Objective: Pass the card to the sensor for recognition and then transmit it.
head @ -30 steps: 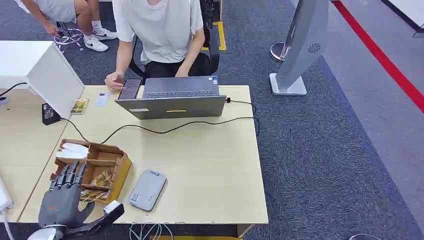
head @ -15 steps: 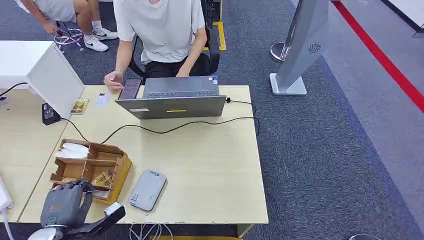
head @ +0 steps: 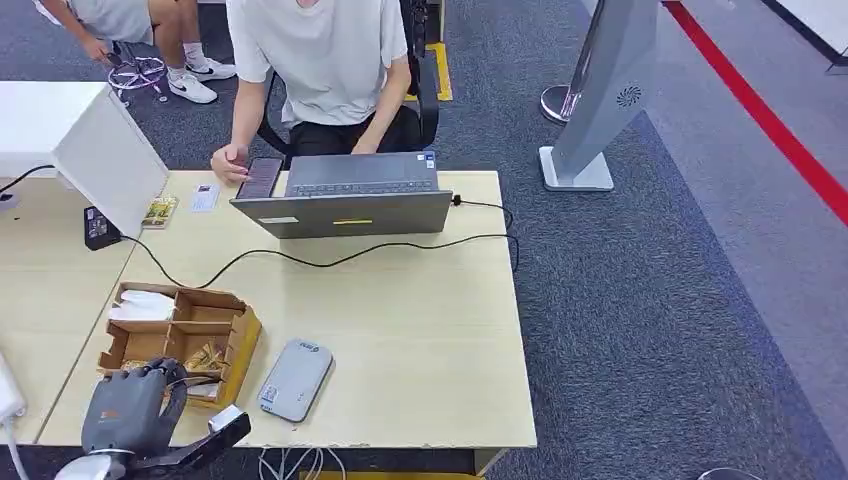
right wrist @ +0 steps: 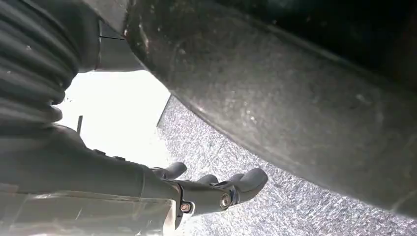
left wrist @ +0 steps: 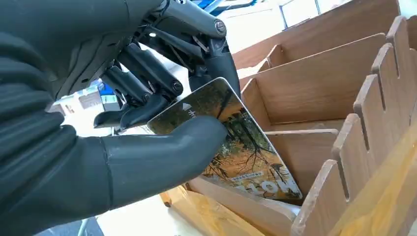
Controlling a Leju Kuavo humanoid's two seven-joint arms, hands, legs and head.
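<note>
An open brown cardboard box [head: 238,345] with dividers sits at the table's front left. My left hand [head: 130,408] reaches into its near compartment with fingers curled down. In the left wrist view that hand [left wrist: 123,98] pinches a card [left wrist: 241,152] printed with autumn trees between thumb [left wrist: 162,157] and fingers; the card's far end still sits inside the box [left wrist: 314,88]. The grey flat sensor [head: 295,380] lies on the table just right of the box. My right hand [right wrist: 216,189] hangs over the carpet, fingers loosely bent, holding nothing.
A person [head: 315,60] sits behind an open laptop [head: 345,200] at the table's far edge, one hand by a phone [head: 260,177]. A black cable [head: 330,260] crosses the table's middle. A white panel [head: 110,155] stands at far left, a grey kiosk [head: 610,90] on the carpet.
A second ago my left hand's fingers lay stretched out over the box; they have since curled down into the near compartment onto the card. Little has moved in the last half second.
</note>
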